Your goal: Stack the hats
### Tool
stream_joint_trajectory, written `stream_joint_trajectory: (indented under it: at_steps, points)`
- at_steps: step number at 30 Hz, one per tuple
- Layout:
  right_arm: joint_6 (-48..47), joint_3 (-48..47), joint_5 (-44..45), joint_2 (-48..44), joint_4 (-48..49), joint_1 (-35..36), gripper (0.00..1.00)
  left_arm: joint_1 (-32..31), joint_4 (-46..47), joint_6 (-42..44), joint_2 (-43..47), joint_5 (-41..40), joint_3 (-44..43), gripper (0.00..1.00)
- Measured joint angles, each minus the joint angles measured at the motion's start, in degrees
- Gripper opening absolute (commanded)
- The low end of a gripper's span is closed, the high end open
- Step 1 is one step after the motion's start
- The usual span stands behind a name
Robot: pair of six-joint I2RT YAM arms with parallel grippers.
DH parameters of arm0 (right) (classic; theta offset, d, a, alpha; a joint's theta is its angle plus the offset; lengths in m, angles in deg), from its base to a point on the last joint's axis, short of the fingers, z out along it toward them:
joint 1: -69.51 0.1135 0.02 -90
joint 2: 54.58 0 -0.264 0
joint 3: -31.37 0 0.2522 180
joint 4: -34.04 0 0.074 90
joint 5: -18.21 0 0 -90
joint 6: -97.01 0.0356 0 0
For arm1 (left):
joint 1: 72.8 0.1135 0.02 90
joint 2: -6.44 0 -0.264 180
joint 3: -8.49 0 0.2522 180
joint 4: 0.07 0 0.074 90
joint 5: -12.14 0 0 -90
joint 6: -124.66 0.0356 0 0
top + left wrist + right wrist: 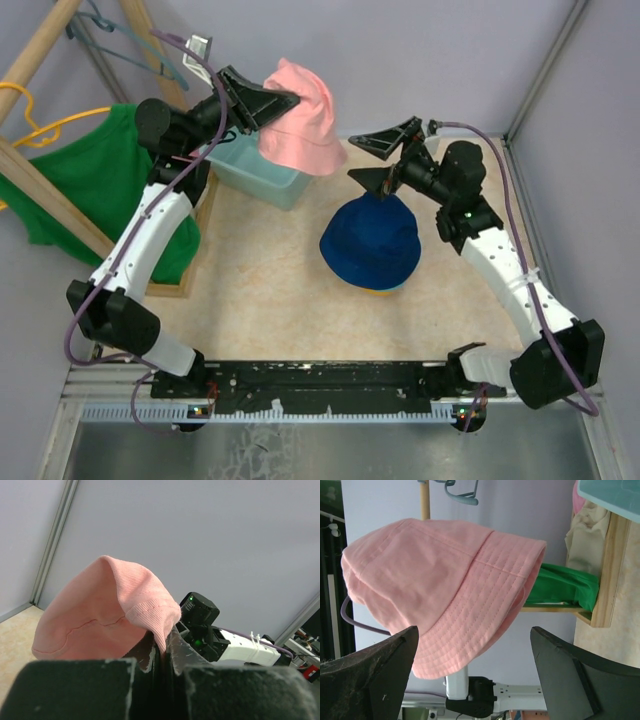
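Pinching pink hat (300,115), seemingly its brim, between left fingers (145,652)

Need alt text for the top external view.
The left end effector holds the pink hat up over a pale teal bin; the right end effector hovers open by the navy hat, stacked on an orange-yellow hat.

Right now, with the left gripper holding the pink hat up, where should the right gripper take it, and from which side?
Probably the stitched brim on the side away from the left gripper, which is shut on the pink hat. The right gripper is open and faces that brim, so come straight in from the robot's right; the brim hangs free there.
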Motion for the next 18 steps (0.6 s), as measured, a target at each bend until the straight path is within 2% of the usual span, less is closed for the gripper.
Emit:
stream_joint_trajectory:
  at_steps: [18]
  points:
    - [1.9, -0.1, 1.8, 3.9, 3.7, 1.9, 0.84, -0.8, 2.1, -1.2, 2.1, -0.9, 6.3, 0.0]
